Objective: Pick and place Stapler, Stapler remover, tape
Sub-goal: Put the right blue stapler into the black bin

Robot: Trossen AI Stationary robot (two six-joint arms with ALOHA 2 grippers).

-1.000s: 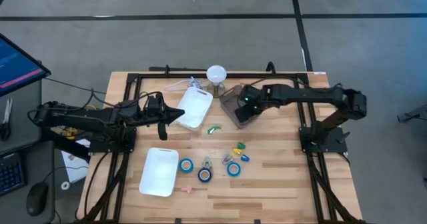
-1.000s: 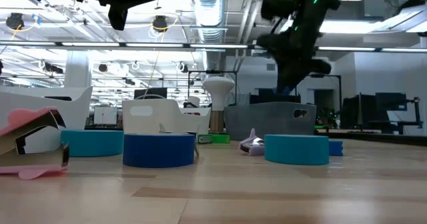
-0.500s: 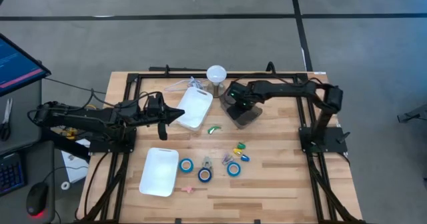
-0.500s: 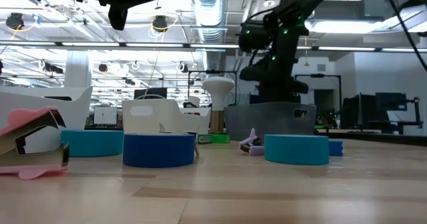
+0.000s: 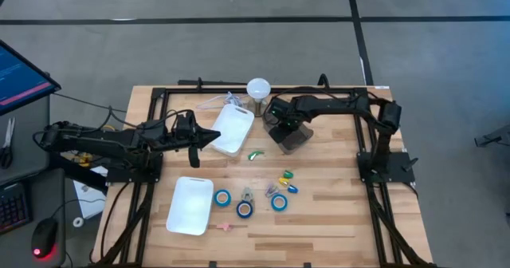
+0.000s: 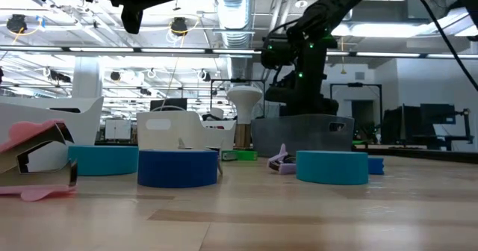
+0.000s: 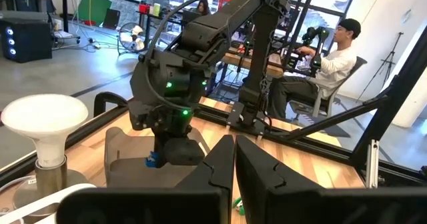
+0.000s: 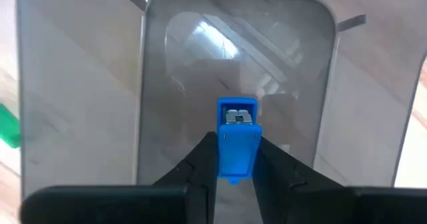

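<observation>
My right gripper point(image 8: 237, 169) is shut on a small blue stapler point(image 8: 237, 134), pointing steeply down over the grey bin point(image 5: 293, 140) at the table's far middle. In the low view it reaches down behind the bin's rim point(image 6: 306, 119). My left gripper point(image 7: 235, 164) is shut and empty, held level high over the far white tray point(image 5: 231, 130). Three blue tape rolls point(image 5: 222, 197) point(image 5: 244, 210) point(image 5: 278, 202) lie flat on the table near the front. Small coloured pieces point(image 5: 287, 182) lie beside them; which one is the stapler remover I cannot tell. My right gripper pinches the blue stapler's two long sides point(image 8: 227, 159) between its two fingers point(image 8: 200, 161), which come from above and point down. The stapler's free end with the metal part point(image 8: 237, 116) sticks out beyond the fingertips toward the bin's floor, lifted clear.
A second white tray point(image 5: 191, 205) lies at the near left. A white lamp-like disc point(image 5: 257, 87) stands at the far edge, next to the bin. A green piece point(image 5: 255, 154) lies between tray and bin. A seated person point(image 7: 333, 64) shows in the room beyond.
My right gripper has gone toward the table's left edge and down, still holding the blue stapler, and has rolled a little. It now hangs low over the grey bin.
</observation>
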